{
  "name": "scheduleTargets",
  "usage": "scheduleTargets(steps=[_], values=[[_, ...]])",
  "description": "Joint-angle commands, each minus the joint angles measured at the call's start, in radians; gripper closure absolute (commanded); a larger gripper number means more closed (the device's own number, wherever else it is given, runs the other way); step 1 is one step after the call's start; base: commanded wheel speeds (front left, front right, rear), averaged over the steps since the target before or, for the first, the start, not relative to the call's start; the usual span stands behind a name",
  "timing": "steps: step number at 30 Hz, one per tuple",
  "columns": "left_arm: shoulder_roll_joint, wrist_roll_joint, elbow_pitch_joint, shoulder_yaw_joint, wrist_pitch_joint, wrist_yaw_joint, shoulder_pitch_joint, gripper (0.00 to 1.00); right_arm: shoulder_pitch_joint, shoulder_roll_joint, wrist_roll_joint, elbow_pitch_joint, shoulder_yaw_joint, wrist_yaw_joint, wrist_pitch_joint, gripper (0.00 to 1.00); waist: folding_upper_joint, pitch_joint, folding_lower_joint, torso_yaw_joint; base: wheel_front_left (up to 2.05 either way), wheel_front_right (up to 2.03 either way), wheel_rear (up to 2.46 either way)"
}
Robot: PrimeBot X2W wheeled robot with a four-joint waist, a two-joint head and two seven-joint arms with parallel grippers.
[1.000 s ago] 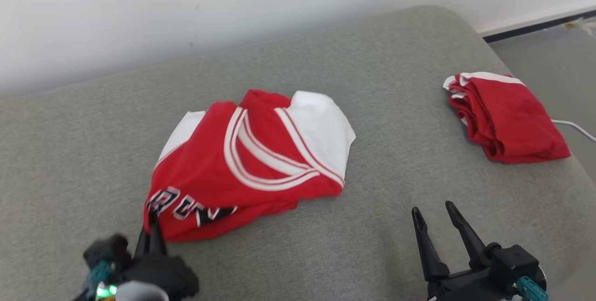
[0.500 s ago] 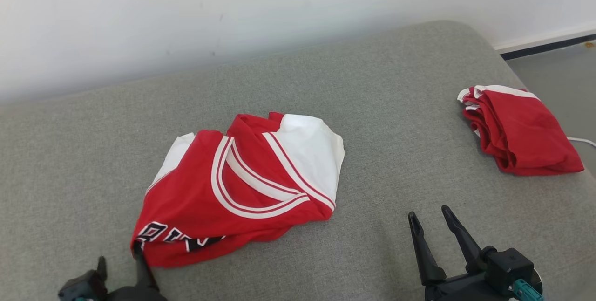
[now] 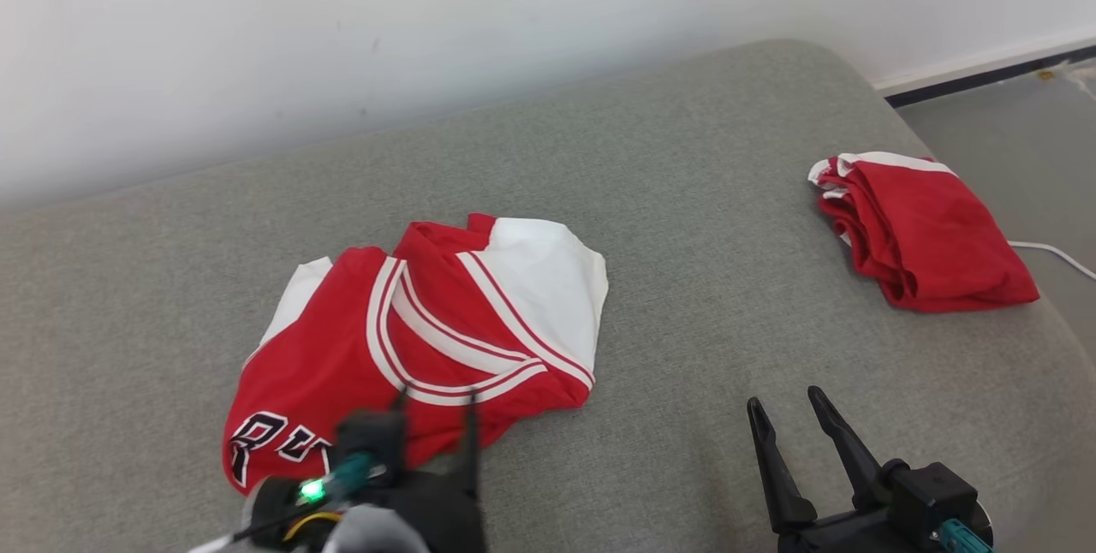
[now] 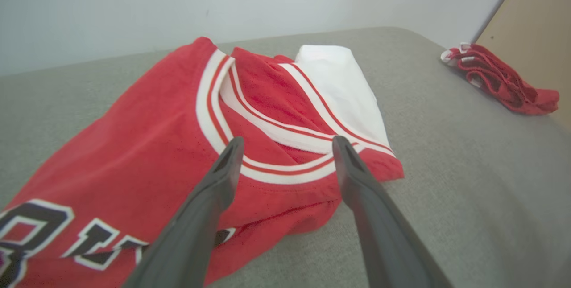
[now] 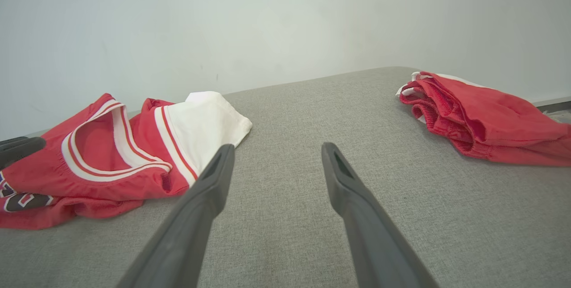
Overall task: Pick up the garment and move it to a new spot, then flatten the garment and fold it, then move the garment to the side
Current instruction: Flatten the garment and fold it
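Red-and-white jersey (image 3: 411, 339) is lying crumpled on the grey cushion (image 3: 685, 279), lower-left of ctr in the head view. Its striped neck trim is facing up, w/ a white panel at its upper right and black-and-white lettering at its lower-left edge.

L hand (image 3: 435, 406) is sitting at the bottom of the frame, left of ctr, spread wide w/ nothing btwn its fingers (image 4: 209, 199). The tips are pointing up-frame over the jersey's lower edge, just below the neck trim. In the left wrist view both fingers are standing over the red cloth, one either side of the trim's lowest curve; can't tell whether they're touching it. A green light (image 3: 310, 490) is glowing on the L wrist.

R hand (image 3: 783, 401) is sitting at the lower right, also spread wide and holding nothing. It's hovering over bare cushion, well apart from the jersey. In the right wrist view the jersey is lying to the left of its fingers.

A folded red bundle (image 3: 925, 232) w/ white trim is lying at the right of the head view, near the cushion's right edge, well apart from both hands. A thin white cable (image 3: 1057, 252) is running off just beside it. A white wall (image 3: 428, 39) is running across the top, and grey floor (image 3: 1010, 108) is showing in the upper-right corner.
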Motion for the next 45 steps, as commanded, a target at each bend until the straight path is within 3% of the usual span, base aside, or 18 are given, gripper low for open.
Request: scheduleTargets(steps=[1,7,12,24,25,26,27,35,39,45], values=[[-0.002,0.023,0.01,-0.049,0.061,-0.026,-0.039,0.0,0.002,0.002,0.009,0.001,0.001,-0.003,0.0,0.0,-0.0001,0.005,0.0001,-0.014,0.0,0.0,0.0],[-0.03,0.055,0.095,-0.149,0.239,-0.066,-0.143,0.0,-0.015,0.014,0.012,0.004,0.017,-0.003,0.0,0.0,-0.0001,0.016,0.0001,-0.069,0.0,0.0,0.0],[-0.03,0.084,0.173,-0.186,0.306,-0.088,-0.218,0.0,-0.018,0.024,0.016,0.007,0.018,-0.003,0.0,0.0,-0.0001,0.034,0.0001,-0.121,0.0,0.0,0.0],[0.001,0.114,0.277,-0.212,0.429,-0.074,-0.298,0.0,-0.024,0.043,0.021,-0.002,0.003,-0.003,0.0,0.0,-0.0001,0.072,0.0001,-0.195,0.0,0.0,0.0],[0.001,0.113,0.28,-0.213,0.437,-0.074,-0.3,0.14,-0.024,0.044,0.021,-0.003,0.002,-0.003,0.0,0.0,-0.0001,0.073,0.0001,-0.197,0.0,0.0,0.0],[0.001,0.111,0.282,-0.212,0.44,-0.073,-0.301,0.64,-0.024,0.045,0.02,-0.003,0.001,-0.003,0.0,0.0,-0.0001,0.073,0.0001,-0.199,0.0,0.0,0.0],[0.001,0.109,0.284,-0.212,0.443,-0.072,-0.303,1.0,-0.026,0.046,0.02,-0.003,0.001,-0.003,0.0,0.0,-0.0001,0.074,0.0001,-0.2,0.0,0.0,0.0],[-0.003,0.092,0.301,-0.21,0.47,-0.055,-0.304,1.0,-0.03,0.054,0.016,0.001,-0.003,-0.003,0.0,0.0,-0.0001,0.069,0.0001,-0.199,0.0,0.0,0.0],[-0.015,0.085,0.278,-0.196,0.417,-0.052,-0.321,1.0,-0.029,0.056,0.012,0.0,-0.007,-0.003,0.0,0.0,-0.0001,0.068,0.0001,-0.192,0.0,0.0,0.0],[-0.082,0.06,0.238,-0.161,0.263,-0.079,-0.418,1.0,-0.032,0.054,0.01,-0.003,-0.008,-0.003,0.0,0.0,-0.0001,0.071,0.0001,-0.18,0.0,0.0,0.0]])
